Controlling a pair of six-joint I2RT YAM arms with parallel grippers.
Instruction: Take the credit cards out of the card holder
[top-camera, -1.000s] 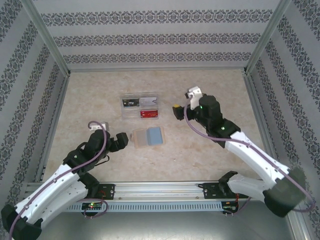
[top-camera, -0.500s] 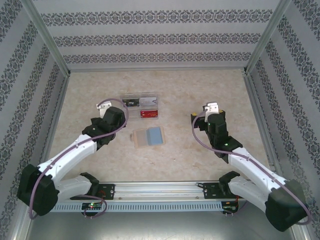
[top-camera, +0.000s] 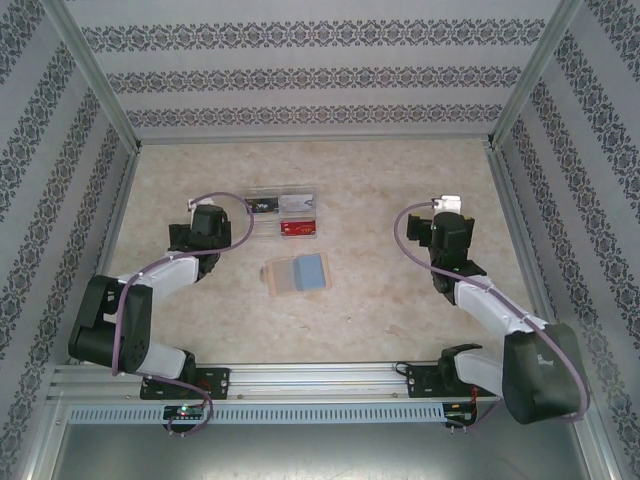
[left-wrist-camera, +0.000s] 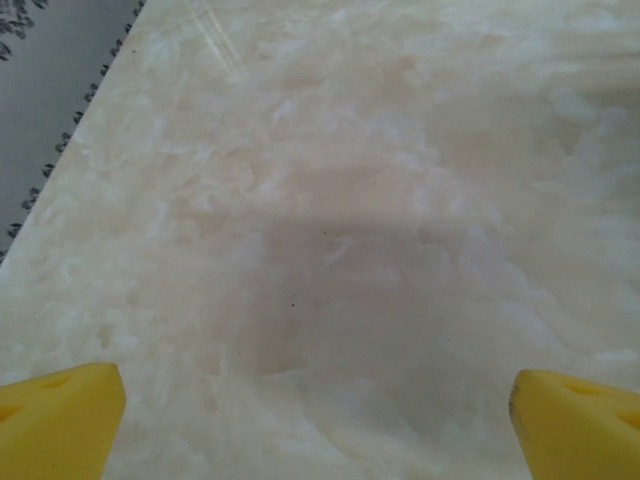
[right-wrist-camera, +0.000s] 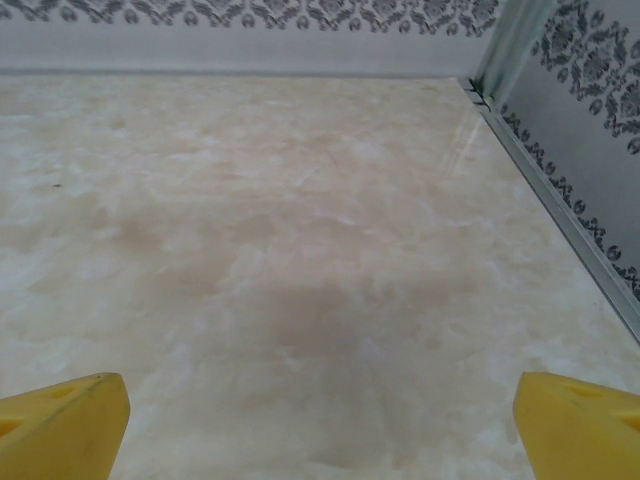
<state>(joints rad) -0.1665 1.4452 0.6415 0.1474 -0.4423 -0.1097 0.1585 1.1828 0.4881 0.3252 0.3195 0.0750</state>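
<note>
The tan card holder (top-camera: 271, 278) lies flat at the middle of the table. A pale grey card (top-camera: 289, 273) and a blue-grey card (top-camera: 313, 270) of the credit cards lie side by side on it; I cannot tell whether they are tucked in. My left gripper (top-camera: 200, 228) hovers well to the left of the holder, folded back over its arm. Its yellow fingertips (left-wrist-camera: 60, 415) stand wide open over bare table, the left gripper (left-wrist-camera: 320, 430) holding nothing. My right gripper (top-camera: 443, 228) is far to the holder's right, the right gripper (right-wrist-camera: 320, 430) open and empty too.
A clear plastic tray (top-camera: 281, 214) with black, silver and red cards sits just behind the holder. Patterned walls with metal posts (top-camera: 510, 80) close in the table on three sides. The right wall's rail (right-wrist-camera: 560, 210) runs close to the right gripper.
The left arm has pulled away from the holder, going left and back and folding up. The right gripper has swung right, away from the tray. Both stayed open.
</note>
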